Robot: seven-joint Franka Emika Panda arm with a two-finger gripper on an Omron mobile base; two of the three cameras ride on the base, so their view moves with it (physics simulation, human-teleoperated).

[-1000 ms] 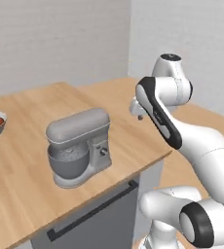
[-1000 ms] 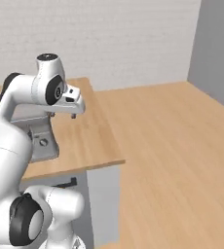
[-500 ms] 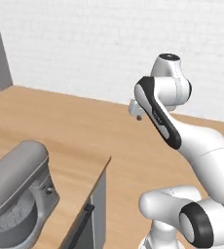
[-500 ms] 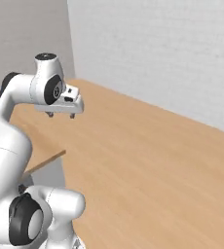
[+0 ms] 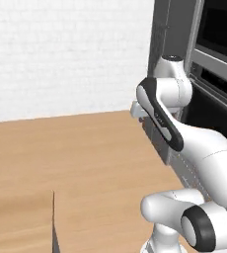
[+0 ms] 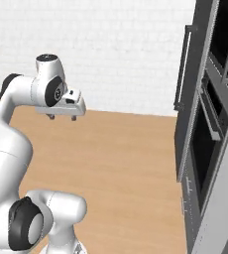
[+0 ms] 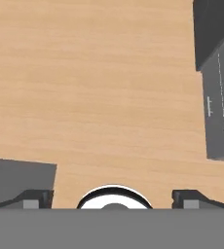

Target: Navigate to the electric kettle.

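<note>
I see no electric kettle ahead: just wood floor (image 6: 126, 163), white brick wall (image 5: 61, 54) and a dark oven stack (image 6: 210, 124) at 3 o'clock. My gripper (image 6: 61, 117) hangs empty, fingers apart (tucked high). I'd turn slowly, watching for counter edges.

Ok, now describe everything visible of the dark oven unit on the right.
The oven unit is a tall dark grey cabinet column standing on the wood floor against the white brick wall. Its front carries black glossy panels like glass doors, stacked one above the other, with grey frames and a long vertical bar handle at its far edge. All look closed. In the left base view the white arm overlaps it; contact cannot be judged.
</note>
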